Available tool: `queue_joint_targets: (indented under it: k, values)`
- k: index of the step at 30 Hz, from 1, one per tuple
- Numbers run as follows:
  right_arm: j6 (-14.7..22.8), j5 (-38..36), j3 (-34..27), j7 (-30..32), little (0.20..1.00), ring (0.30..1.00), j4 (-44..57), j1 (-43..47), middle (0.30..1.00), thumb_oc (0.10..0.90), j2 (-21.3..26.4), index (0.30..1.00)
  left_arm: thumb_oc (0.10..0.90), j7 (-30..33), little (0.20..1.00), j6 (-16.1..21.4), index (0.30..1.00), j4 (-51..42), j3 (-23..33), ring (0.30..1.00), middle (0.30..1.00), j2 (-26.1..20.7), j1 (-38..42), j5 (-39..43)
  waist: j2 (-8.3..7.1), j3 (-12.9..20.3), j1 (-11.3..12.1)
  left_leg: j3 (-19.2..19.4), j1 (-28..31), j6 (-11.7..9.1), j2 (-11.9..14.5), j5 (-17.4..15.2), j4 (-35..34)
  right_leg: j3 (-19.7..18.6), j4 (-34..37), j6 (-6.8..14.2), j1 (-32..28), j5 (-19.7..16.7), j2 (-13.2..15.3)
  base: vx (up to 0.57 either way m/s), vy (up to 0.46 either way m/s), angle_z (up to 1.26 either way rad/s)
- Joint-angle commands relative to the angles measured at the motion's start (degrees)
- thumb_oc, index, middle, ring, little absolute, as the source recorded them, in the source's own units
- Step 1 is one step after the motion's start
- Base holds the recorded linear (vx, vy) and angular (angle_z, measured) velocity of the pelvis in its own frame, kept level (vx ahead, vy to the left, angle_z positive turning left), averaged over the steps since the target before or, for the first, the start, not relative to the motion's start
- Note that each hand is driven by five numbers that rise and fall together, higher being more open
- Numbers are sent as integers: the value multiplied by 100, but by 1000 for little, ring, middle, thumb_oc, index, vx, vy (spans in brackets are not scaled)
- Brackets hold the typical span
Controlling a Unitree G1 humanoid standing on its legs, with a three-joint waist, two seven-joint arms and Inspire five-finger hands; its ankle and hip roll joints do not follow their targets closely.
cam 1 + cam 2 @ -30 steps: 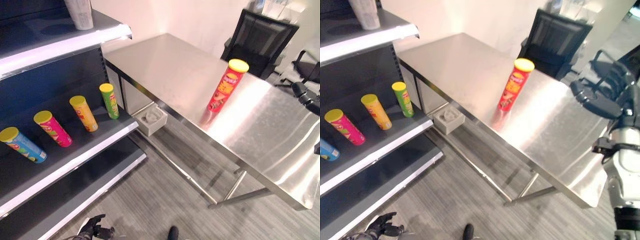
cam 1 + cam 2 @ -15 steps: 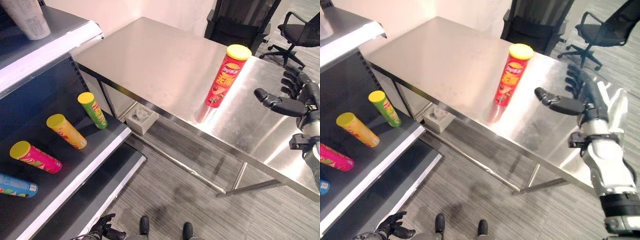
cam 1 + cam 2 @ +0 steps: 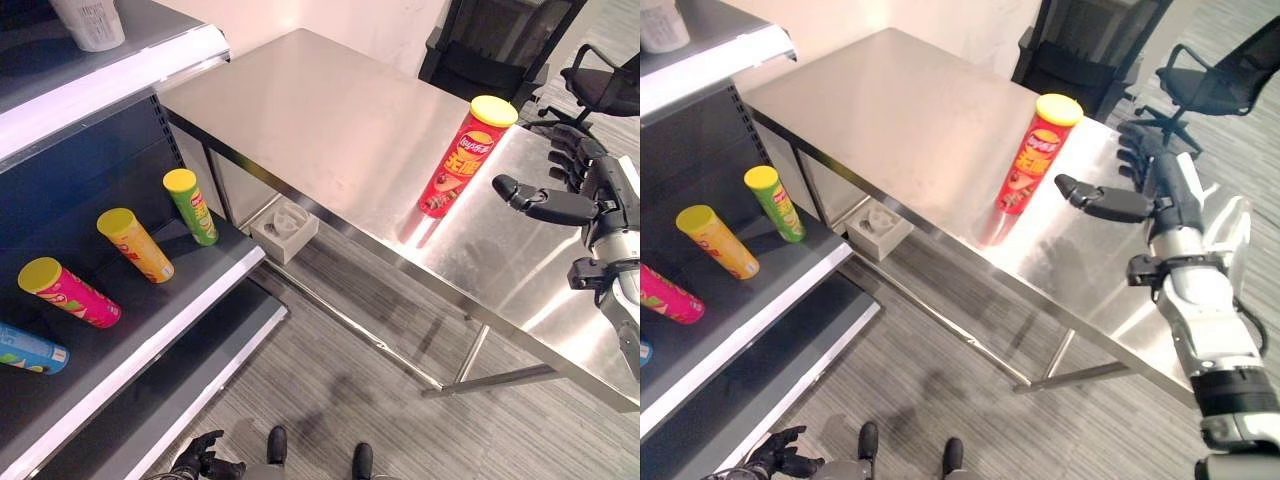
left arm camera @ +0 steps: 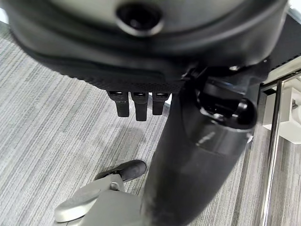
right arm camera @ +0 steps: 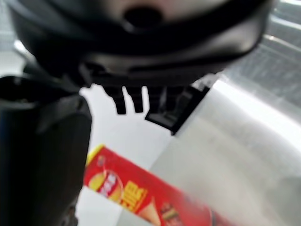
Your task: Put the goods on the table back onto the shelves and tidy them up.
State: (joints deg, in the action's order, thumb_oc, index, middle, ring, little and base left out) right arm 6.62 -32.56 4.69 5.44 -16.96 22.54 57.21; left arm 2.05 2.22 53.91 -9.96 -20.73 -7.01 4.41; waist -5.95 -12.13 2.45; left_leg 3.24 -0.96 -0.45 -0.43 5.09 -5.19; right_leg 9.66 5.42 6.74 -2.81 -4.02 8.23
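The right hand (image 3: pixel 1160 190), fingers straight and thumb out, holding nothing, has drawn nearer the red can (image 3: pixel 458 165) standing upright near the table's (image 3: pixel 330 120) front edge, so a grasp looks imminent, while the left hand (image 3: pixel 195 460) hangs loosely open beside the leg.

Bright even light, glare on steel table (image 3: pixel 560 250), right wrist view blurred

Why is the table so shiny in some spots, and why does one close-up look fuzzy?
In the left eye view, overhead light glares off the steel table near the red can, which is mirrored faintly beneath it. In the right wrist view, the right hand and can are blurred, being very close to the lens. The left wrist view looks sharper.
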Motion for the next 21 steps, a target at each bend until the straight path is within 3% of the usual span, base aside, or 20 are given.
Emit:
queue_joint_targets:
  k: [1, 21]
  values:
    - [362, 57, 64, 307, 900, 900, -266, 1226, 900, 800, 408, 900, 800, 87, 900, 169, 900, 82, -110, 900, 900, -183, 79, 18, -36, 353, 223, -3, 35, -313, 256, -405, 19, 252, -48, 336, -233, 252, 64, 0, -15, 17]
    - [126, 328, 929, 584, 900, 900, -1411, 2494, 900, 800, 424, 900, 800, 225, 900, 148, 900, 141, -176, 900, 900, -198, 73, 122, -106, 300, 459, -232, -43, -350, 234, -365, 19, 526, -43, 328, -312, 298, 58, 11, -13, 9]
